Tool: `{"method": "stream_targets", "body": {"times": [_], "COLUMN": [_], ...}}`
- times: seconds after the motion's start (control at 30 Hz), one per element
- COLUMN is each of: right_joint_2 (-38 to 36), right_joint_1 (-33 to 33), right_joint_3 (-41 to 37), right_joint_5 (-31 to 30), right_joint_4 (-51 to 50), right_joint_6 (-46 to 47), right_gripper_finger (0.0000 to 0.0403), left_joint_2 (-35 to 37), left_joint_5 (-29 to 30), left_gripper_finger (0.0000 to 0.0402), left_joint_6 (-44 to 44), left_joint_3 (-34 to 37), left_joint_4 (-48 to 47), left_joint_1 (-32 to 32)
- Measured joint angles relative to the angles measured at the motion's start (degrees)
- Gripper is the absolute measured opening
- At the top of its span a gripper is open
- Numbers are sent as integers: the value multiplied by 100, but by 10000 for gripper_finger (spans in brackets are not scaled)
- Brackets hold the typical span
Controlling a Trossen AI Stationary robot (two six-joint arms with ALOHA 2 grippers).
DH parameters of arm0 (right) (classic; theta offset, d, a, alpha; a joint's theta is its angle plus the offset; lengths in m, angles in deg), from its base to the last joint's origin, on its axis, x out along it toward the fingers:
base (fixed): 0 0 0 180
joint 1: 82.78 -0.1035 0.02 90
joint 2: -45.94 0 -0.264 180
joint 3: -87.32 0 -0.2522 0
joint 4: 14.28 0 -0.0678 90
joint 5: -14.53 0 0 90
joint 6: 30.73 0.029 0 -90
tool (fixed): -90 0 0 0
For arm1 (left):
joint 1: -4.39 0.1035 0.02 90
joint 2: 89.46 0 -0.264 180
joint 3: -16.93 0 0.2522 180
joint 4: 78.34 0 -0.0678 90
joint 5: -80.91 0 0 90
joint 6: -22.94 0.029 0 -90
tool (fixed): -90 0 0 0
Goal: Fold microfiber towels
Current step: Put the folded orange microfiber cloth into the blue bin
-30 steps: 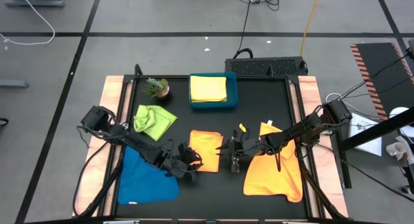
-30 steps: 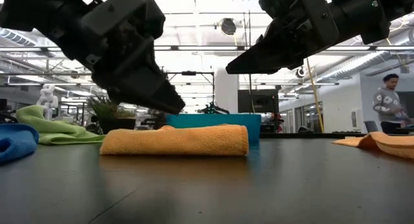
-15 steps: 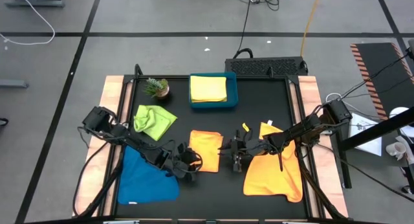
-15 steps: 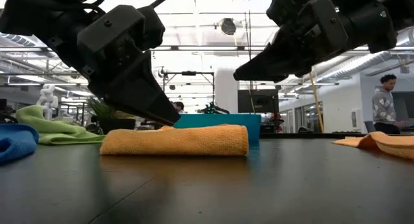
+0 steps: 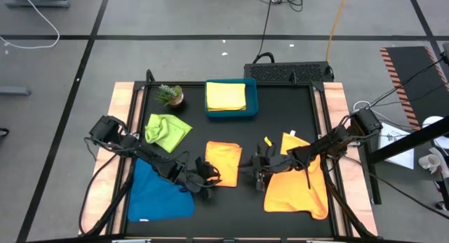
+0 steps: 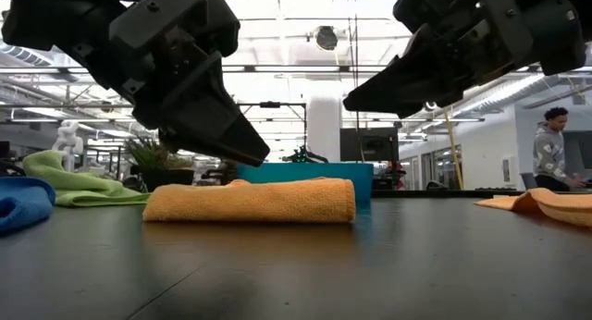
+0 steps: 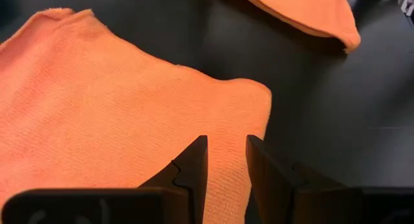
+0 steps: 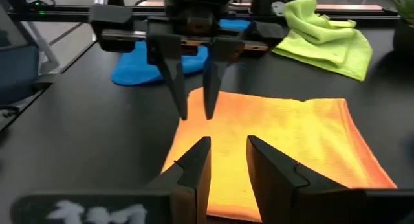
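In the lower middle of the high view, a black bench [image 5: 280, 116] with pale wooden side rails carries five bright cloths. Largest of them, an orange microfiber towel [image 5: 298, 187] lies spread flat toward the bench's right front corner, one corner flipped up. A blue microfiber towel [image 5: 160, 194] lies opened at the left front, part of it hidden under the left arm. At mid-bench, nearer the front edge, a second orange towel [image 5: 223, 162] sits folded into a neat rectangle; from table height it shows as a low, even slab. A lime green towel [image 5: 167, 130] lies crumpled toward the left edge. A teal tray [image 5: 250, 102] near the back edge holds a folded yellow towel [image 5: 226, 95], and a small potted plant [image 5: 169, 95] stands beside it to the left.

Both arms flank the folded orange towel. The left gripper [image 5: 208, 180] hangs just above the towel's left front corner, its jaws a narrow gap apart and pinching nothing. The right gripper [image 5: 259, 167] hovers off the towel's right edge, higher above the bench, its jaws likewise slightly parted and empty. A person [image 6: 552, 146] stands in the room beyond the bench.
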Motion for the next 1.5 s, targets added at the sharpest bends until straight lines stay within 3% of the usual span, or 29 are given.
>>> {"method": "stream_targets", "body": {"times": [0.27,0.47,0.6,0.73,1.2,1.5], "right_joint_2": [0,0,0,0,321,1101], "right_joint_1": [-64,-197,-309,-461,-586,-501], "right_joint_3": [0,2,2,2,268,735], "right_joint_5": [4,449,442,437,473,570], "right_joint_4": [2,94,87,48,138,129], "right_joint_6": [33,-50,-95,-88,-123,-146], "right_gripper_finger": [89,89,89,91,173,182], "left_joint_2": [0,0,61,289,330,330], "left_joint_5": [-94,-371,-769,-746,-557,-555], "left_gripper_finger": [108,108,108,108,108,108], "left_joint_6": [229,599,728,363,680,617], "left_joint_3": [0,0,-2,-14,-2,-2], "left_joint_4": [357,657,117,-306,73,117], "left_joint_1": [0,0,-1,-14,-70,-119]}}
